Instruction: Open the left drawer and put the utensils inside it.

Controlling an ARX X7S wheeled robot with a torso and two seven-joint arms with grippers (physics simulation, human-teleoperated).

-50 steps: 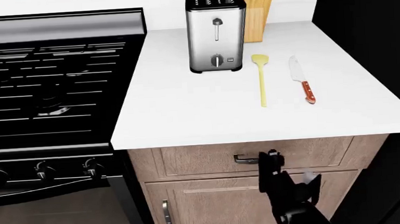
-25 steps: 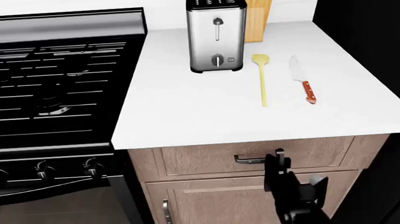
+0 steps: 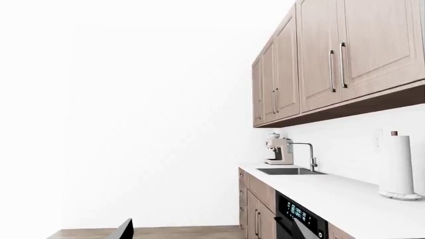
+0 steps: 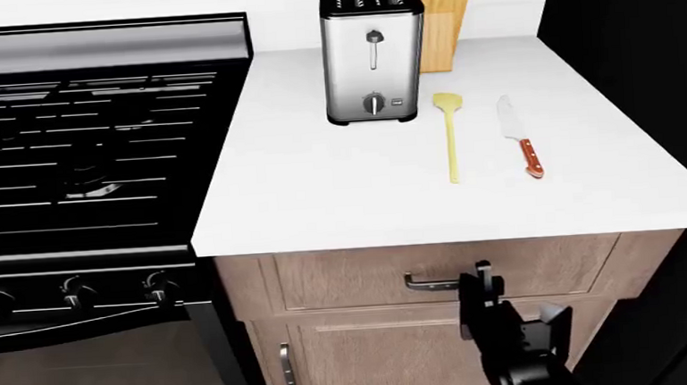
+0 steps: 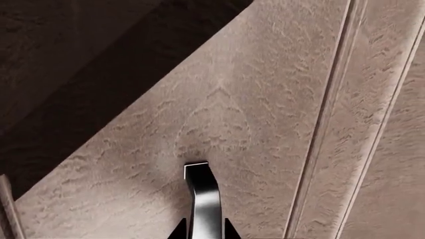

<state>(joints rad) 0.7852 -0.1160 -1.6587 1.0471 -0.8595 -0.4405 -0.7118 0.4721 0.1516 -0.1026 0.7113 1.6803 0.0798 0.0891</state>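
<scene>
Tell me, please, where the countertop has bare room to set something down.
The counter is bare between the stove and the spatula, in front of the toaster. A narrower strip lies right of the knife. The back is crowded: toaster and wooden block stand side by side.

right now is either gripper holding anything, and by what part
The right gripper is on the left drawer's dark bar handle, at its right-hand end; in the right wrist view the bar runs between the fingertips. The left gripper is barely in view; cannot tell.
</scene>
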